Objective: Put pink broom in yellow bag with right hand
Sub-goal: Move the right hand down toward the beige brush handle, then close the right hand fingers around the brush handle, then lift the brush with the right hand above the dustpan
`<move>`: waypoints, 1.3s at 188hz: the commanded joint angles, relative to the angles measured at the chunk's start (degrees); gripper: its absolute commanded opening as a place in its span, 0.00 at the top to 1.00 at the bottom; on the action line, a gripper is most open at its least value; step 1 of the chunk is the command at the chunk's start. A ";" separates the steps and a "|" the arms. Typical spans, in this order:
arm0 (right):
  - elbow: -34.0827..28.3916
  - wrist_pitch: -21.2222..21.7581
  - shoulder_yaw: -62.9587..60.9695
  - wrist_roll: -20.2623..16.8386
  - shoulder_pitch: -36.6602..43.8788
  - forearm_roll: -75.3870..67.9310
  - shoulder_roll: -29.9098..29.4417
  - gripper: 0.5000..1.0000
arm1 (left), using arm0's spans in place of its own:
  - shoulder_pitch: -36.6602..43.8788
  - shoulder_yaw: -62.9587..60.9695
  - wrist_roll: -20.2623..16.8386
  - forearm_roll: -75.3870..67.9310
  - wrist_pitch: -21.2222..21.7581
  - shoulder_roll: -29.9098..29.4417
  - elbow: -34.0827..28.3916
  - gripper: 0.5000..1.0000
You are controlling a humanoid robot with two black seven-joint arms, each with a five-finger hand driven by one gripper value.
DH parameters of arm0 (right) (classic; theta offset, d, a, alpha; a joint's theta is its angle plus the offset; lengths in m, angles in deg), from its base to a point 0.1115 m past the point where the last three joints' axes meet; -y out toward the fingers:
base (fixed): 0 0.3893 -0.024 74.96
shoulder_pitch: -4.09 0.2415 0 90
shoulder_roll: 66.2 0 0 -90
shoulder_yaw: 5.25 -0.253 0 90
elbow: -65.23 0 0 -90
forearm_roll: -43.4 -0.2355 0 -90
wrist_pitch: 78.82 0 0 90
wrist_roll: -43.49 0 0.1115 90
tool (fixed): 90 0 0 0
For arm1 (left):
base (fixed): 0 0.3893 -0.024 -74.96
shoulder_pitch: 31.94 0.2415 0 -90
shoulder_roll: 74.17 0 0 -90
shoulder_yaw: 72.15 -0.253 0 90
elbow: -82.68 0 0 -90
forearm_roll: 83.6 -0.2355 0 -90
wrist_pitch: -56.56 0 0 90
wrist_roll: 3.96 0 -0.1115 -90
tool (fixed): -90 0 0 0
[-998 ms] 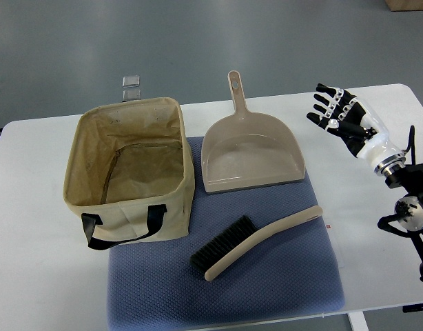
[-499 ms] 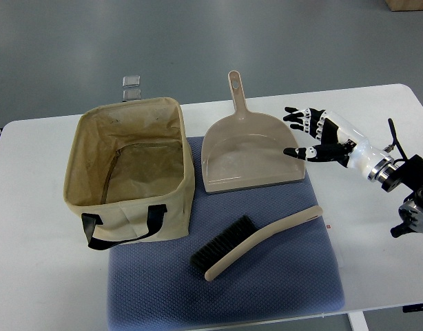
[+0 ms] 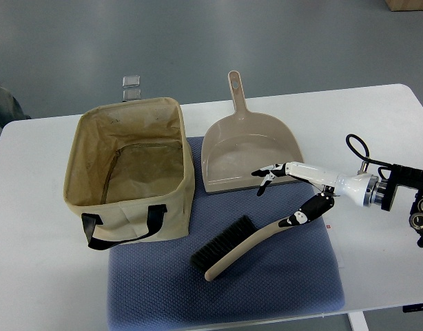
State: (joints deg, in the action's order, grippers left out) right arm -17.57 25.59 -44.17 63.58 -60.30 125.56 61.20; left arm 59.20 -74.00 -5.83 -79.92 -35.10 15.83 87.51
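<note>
While the right hand [image 3: 289, 196] reached in from the table's right edge, hovered low over the pink broom [image 3: 249, 238], fingers spread and clenched on nothing. Thumb tip seemed to rest on the broom's handle end, though true contact could not be told. Upper fingers overlapped the front lip of the dustpan [image 3: 249, 148]. Lay diagonally on the blue mat [image 3: 294, 283] near the table's [image 3: 32, 276] front edge, bristles toward the yellow bag [image 3: 132, 176]. Stood open at the mat's left edge, toward the table's left side, black strap in front. Forearm partly cut off at the frame's right edge.
</note>
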 commanded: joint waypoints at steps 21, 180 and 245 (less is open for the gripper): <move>-0.87 -5.71 7.37 -0.06 2.43 11.27 1.09 0.15 | 0.00 0.00 0.03 0.00 -0.01 0.00 0.00 0.00; -0.26 -14.59 11.41 -5.06 2.61 24.10 0.12 0.46 | 0.00 0.00 0.03 0.00 -0.01 0.00 0.00 0.00; -0.17 -14.67 12.47 -5.15 2.70 26.38 -0.67 0.70 | 0.00 0.00 0.03 0.00 -0.01 0.00 -0.08 0.00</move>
State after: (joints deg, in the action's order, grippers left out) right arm -17.76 10.94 -31.71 58.46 -57.53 151.48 60.56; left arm 59.21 -74.00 -5.80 -79.92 -35.12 15.83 87.51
